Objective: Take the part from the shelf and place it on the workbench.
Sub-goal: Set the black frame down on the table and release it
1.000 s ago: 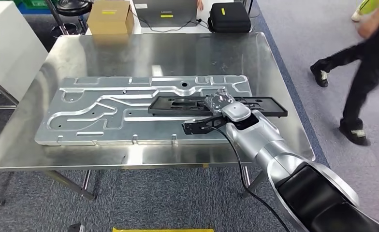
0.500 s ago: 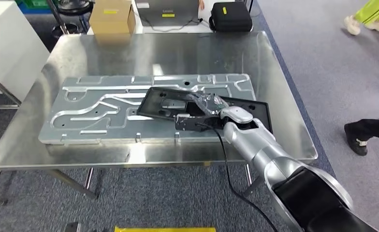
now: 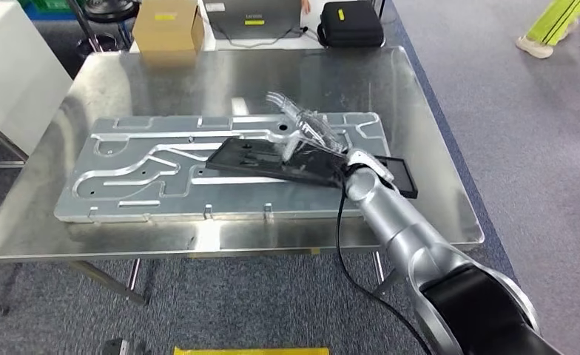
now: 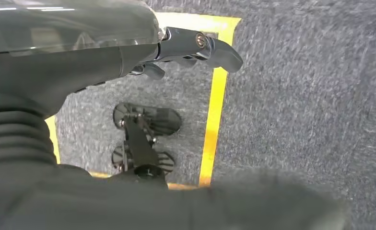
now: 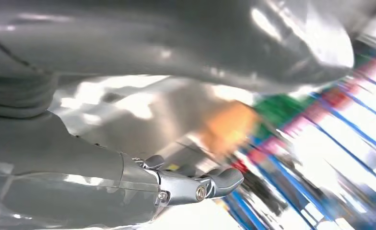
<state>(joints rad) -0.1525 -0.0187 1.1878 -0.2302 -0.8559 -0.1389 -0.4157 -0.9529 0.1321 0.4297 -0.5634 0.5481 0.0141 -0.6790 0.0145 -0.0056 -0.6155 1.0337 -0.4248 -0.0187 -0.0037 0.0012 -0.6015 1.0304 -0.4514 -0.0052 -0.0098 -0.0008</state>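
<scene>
a shiny metal bench (image 3: 420, 96) carries a large grey machined plate (image 3: 146, 177). a flat black part (image 3: 272, 159) lies across that plate's right half. the robot's right hand (image 3: 309, 133), wrapped in clear plastic, reaches over the part with fingers (image 3: 283, 103) spread wide above it; whether it touches the part i cannot tell. the left hand (image 4: 186, 45) hangs above grey carpet with yellow tape lines (image 4: 215, 110), fingers extended, holding nothing. beyond the bench sit a cardboard box (image 3: 170, 24) and a black case (image 3: 350, 24).
</scene>
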